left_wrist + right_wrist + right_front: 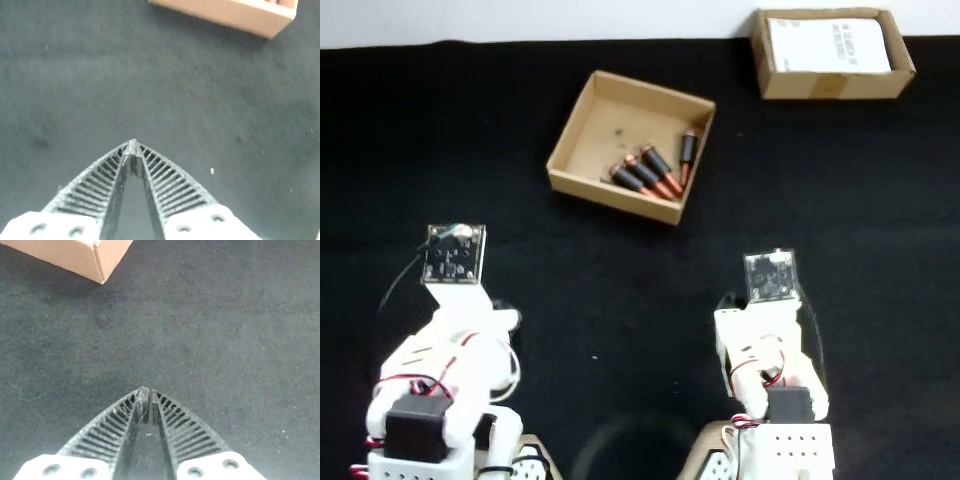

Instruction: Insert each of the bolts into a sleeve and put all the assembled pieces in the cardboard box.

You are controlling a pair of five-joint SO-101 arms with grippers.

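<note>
While both arms sat at the near edge of the worktop (860,250), assembled pieces (646,173) counted: four, all inside the cardboard box (605,192).
Group of three: lay close side by side on a slant near the box's front right corner, black sleeves with copper-coloured ends.
Fourth piece (688,148): lay apart from the three, just beside the right wall.
Boxes: two. The open one with the pieces stood mid-worktop. A second box (830,85) stood at the far right, with a white printed sheet (830,45) inside.
Left tool (134,150): ribbed fingers pressed together at the tips, pinching nothing, over bare worktop, with a corner of the cardboard box (235,12) ahead.
Right tool (145,397): tips likewise closed on nothing, with a box corner (70,255) ahead.
Worktop: black, matte, flecked with pale specks.
Room: a pale strip ran along the far edge.
</note>
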